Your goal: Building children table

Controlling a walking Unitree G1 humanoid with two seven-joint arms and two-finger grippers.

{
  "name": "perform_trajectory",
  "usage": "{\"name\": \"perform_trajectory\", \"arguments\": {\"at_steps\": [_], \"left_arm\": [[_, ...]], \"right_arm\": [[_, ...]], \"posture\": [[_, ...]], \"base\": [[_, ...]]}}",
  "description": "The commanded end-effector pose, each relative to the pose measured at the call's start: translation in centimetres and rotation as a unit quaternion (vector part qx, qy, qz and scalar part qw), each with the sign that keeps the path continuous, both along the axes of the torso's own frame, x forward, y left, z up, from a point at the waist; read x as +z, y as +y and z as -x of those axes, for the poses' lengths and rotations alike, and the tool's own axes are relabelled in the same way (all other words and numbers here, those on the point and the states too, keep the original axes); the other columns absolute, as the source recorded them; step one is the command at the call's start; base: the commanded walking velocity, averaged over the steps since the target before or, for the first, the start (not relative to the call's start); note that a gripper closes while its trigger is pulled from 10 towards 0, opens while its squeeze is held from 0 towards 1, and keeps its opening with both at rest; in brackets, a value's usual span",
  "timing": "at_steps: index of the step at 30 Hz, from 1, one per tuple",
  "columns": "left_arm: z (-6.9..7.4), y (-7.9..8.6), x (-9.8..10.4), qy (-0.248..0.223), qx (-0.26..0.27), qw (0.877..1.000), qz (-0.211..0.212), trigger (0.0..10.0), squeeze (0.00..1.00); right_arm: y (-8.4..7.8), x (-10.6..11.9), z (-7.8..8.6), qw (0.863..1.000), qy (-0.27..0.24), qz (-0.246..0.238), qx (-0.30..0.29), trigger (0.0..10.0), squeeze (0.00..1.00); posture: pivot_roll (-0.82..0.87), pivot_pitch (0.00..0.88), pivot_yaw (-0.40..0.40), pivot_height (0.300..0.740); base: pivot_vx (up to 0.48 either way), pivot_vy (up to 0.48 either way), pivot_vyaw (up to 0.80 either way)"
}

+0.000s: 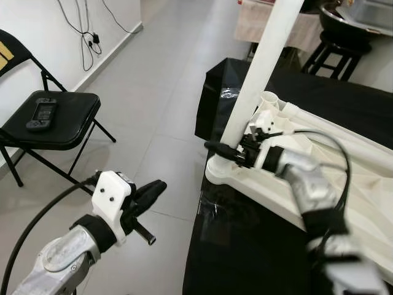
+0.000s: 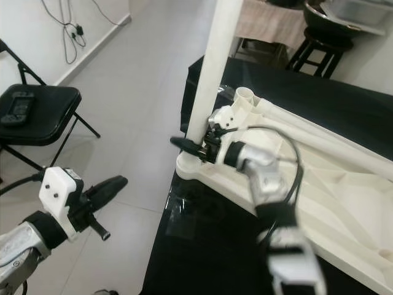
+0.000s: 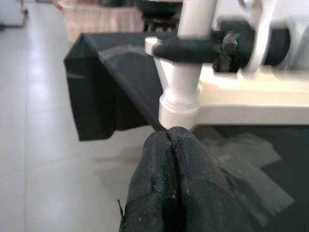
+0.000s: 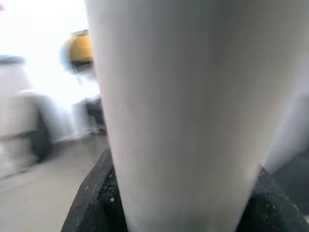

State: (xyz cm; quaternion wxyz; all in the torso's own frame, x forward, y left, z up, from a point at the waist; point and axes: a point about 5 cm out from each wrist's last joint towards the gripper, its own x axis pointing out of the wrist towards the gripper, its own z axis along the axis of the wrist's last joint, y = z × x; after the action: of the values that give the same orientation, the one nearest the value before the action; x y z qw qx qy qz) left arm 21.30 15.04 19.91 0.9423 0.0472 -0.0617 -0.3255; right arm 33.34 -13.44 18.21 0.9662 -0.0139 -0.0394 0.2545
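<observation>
Far left: black folding metal chair (image 1: 58, 117) with a small dark handheld gadget (image 1: 41, 114) on the seat, well apart from the work, black cables (image 1: 86, 37) dangling down the wall behind.

Next over, left gripper (image 1: 156, 187) hovering above the grey tiled floor (image 1: 159, 92), just off the edge of the black-draped surface (image 1: 245, 246). Fingers (image 3: 174, 183) pressed flat together, holding nothing. Aimed at the leg socket in the left wrist view, but idle for now.

Then the main bit: upside-down white plastic children's table top (image 1: 368, 184) lying flat on the surface, long side running from the far-left corner toward the near right. White round plastic table leg (image 1: 264, 61) standing in the corner socket (image 1: 224, 166), long axis close to vertical, leaning a little to the right toward the top, free end pointing up and out of frame.

Right gripper (image 1: 236, 150) clamped around the leg right at its base, just above the socket, fingers (image 4: 96, 203) hugging either side of the tube in the right wrist view.

Looks like the leg-fitting step, first corner. Can't tell if it's fully seated. Next move probably calls for pushing or twisting straight down along the leg's axis while keeping it upright, then letting go and grabbing another leg. Second empty socket (image 1: 270, 98) just behind. Black stool (image 1: 334, 52) way at the back right.
</observation>
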Motion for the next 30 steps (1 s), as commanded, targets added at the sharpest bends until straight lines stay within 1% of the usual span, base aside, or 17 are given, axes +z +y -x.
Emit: {"name": "perform_trajectory", "arguments": {"at_steps": [1,2,4,9,10,13,14,17,19,20,21,22,23,24,25,27,30], "left_arm": [[-0.1,0.6,-0.2,0.006,0.004,1.0,-0.006,10.0,0.0],[-0.2,0.7,-0.2,0.006,0.005,1.0,-0.006,10.0,0.0],[-0.3,0.8,-0.2,0.006,0.004,1.0,-0.007,10.0,0.0],[-0.6,0.8,0.0,0.003,0.001,1.0,-0.009,10.0,0.0],[-0.6,0.8,0.0,0.002,0.001,1.0,-0.009,10.0,0.0],[-0.6,0.8,0.0,0.002,0.001,1.0,-0.009,10.0,0.0],[-0.6,0.8,0.0,0.001,0.001,1.0,-0.009,10.0,0.0],[-0.7,0.8,0.0,0.0,0.001,1.0,-0.009,10.0,0.0],[-0.8,0.6,0.1,-0.002,-0.001,1.0,-0.008,10.0,0.0],[-0.8,0.6,0.1,-0.002,-0.001,1.0,-0.008,10.0,0.0],[-0.9,0.5,0.1,-0.002,-0.002,1.0,-0.008,10.0,0.0],[-0.9,0.5,0.1,-0.002,-0.002,1.0,-0.008,10.0,0.0],[-0.9,0.4,0.1,-0.002,-0.004,1.0,-0.007,10.0,0.0],[-0.9,0.2,0.0,-0.001,-0.007,1.0,-0.007,10.0,0.0],[-0.9,0.1,0.0,0.0,-0.009,1.0,-0.006,10.0,0.0],[-0.9,0.1,0.0,0.0,-0.009,1.0,-0.006,10.0,0.0],[-0.9,-0.1,0.0,-0.001,-0.01,1.0,-0.005,10.0,0.0]], "right_arm": [[-1.9,-4.3,2.1,0.989,0.104,0.045,-0.097,0.0,0.0],[-1.6,-4.9,3.1,0.987,0.116,0.042,-0.1,0.0,0.0],[-1.5,-5.0,3.1,0.988,0.114,0.036,-0.096,0.0,0.0],[-1.3,-4.0,1.7,0.992,0.086,0.047,-0.083,0.0,0.0],[-1.4,-3.2,0.8,0.992,0.077,0.055,-0.087,10.0,0.0],[-1.0,-2.2,0.4,0.994,0.065,0.052,-0.077,10.0,0.0],[-0.4,-1.9,0.3,0.995,0.067,0.055,-0.041,10.0,1.0],[0.3,-1.6,0.3,0.995,0.076,0.062,0.003,10.0,1.0],[1.1,-0.1,-0.1,0.994,0.055,0.033,0.086,10.0,1.0],[1.1,-0.1,-0.1,0.994,0.055,0.033,0.086,10.0,1.0],[1.6,0.8,-0.2,0.989,0.03,0.039,0.137,10.0,1.0],[1.6,0.8,-0.2,0.989,0.03,0.039,0.137,10.0,1.0],[2.2,1.6,-0.2,0.98,0.019,0.038,0.196,10.0,0.0],[2.7,2.1,-0.1,0.968,0.011,0.044,0.248,10.0,0.0],[3.4,2.8,-0.1,0.948,0.0,0.05,0.315,10.0,0.0],[3.4,2.8,-0.1,0.948,0.0,0.05,0.315,10.0,0.0],[3.5,3.5,-0.7,0.94,-0.011,0.055,0.336,10.0,0.0]], "posture": [[0.04,0.182,-0.119,0.74],[0.04,0.177,-0.116,0.74],[0.03,0.17,-0.104,0.74],[0.03,0.169,-0.108,0.74],[0.03,0.168,-0.108,0.74],[0.04,0.169,-0.109,0.74],[0.03,0.167,-0.108,0.74],[0.03,0.167,-0.108,0.74],[0.04,0.168,-0.107,0.74],[0.04,0.168,-0.107,0.74],[0.04,0.168,-0.11,0.74],[0.04,0.168,-0.11,0.74],[0.03,0.168,-0.109,0.74],[0.03,0.168,-0.115,0.74],[0.03,0.168,-0.115,0.74],[0.03,0.168,-0.115,0.74],[0.05,0.17,-0.125,0.74]], "base": [[0.0,0.0,0.0],[0.0,0.0,0.0],[0.0,0.0,0.0],[0.0,0.0,0.0],[0.0,0.0,0.0],[0.0,0.0,0.0],[0.0,0.0,0.0],[0.0,0.0,0.0],[0.0,0.0,0.0],[0.0,0.0,0.0],[0.0,0.0,0.0],[0.0,0.0,0.0],[0.0,0.0,0.0],[0.0,0.0,0.0],[0.0,0.0,0.0],[0.0,0.0,0.0],[0.0,0.0,0.0]]}}
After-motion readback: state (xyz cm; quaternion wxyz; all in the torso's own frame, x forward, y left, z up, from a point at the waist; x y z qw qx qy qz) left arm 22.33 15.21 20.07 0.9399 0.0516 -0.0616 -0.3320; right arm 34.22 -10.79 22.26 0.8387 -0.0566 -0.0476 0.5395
